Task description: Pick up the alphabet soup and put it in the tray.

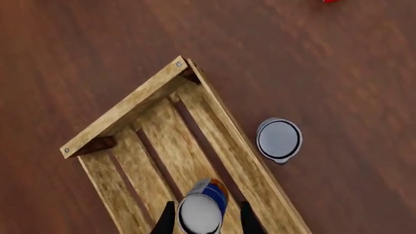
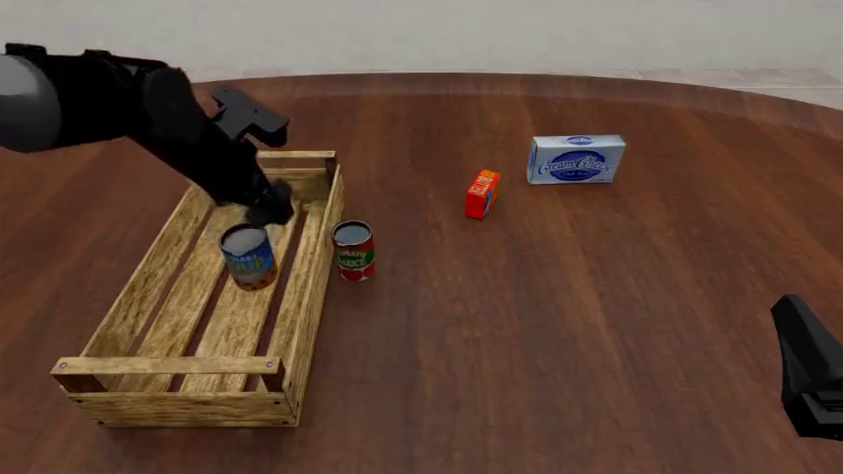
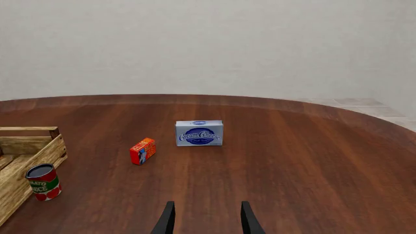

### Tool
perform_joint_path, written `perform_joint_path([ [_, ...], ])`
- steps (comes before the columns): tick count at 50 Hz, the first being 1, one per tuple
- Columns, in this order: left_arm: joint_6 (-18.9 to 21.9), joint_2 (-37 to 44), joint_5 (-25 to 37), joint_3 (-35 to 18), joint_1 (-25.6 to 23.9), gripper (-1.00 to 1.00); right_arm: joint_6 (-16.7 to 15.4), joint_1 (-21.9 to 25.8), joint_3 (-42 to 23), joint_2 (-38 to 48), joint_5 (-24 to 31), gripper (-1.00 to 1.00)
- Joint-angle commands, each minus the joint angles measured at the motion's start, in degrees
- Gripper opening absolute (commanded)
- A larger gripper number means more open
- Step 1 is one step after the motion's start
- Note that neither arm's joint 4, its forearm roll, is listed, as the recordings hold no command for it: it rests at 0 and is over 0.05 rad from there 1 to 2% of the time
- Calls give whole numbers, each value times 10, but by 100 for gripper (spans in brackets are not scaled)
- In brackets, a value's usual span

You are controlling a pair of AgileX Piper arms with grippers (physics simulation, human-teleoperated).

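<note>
Lighting was even and diffuse, moderately bright. Shadows under the tray [image 2: 197, 385] were soft and faint. Renders stayed sharp throughout; no glare, blur or edge distortion.

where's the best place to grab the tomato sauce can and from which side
Grip the tomato sauce can across its round sides near the silver top, coming straight down. It stands upright right beside the tray, so a side approach from there is blocked; set the fingers along the tray wall's direction.
</note>
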Motion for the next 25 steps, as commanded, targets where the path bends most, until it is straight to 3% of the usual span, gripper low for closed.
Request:
perform_joint_path([
  [1, -6, -65, 30, 11, -14, 100, 0, 1, 0, -1, 0, 100],
  [25, -46, -233, 52, 98, -45, 100, 1, 1, 0, -1, 0, 100],
])
